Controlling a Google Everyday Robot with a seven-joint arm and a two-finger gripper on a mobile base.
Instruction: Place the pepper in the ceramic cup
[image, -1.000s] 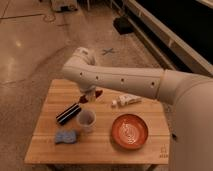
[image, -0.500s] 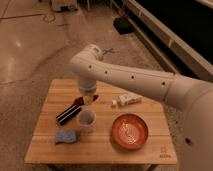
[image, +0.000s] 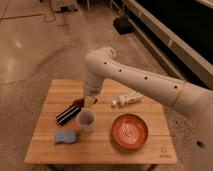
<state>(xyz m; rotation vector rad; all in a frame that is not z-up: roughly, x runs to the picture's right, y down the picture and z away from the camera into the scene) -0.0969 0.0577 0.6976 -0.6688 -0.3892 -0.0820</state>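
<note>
A big white arm (image: 145, 82) is reaching in from the right and bending down over a wooden surface (image: 150, 150). The tool (image: 90, 101) at its end is hanging high over the middle of the surface, above and behind the white cup (image: 86, 120). The tool is pointing down, and it is closed and holding something. A small dark red pepper (image: 77, 103) is showing right beside the tool, on its left side, close to the top end of a black bar with white stripes (image: 66, 114). The pepper is being held up off the surface by the tool. The cup is standing upright, just in front of the bar. A blue sponge (image: 66, 136) is lying near the front left corner, next to the cup. An orange plate (image: 130, 132) is sitting to the right of the cup. A small white packet (image: 127, 99) is lying behind the plate.
</note>
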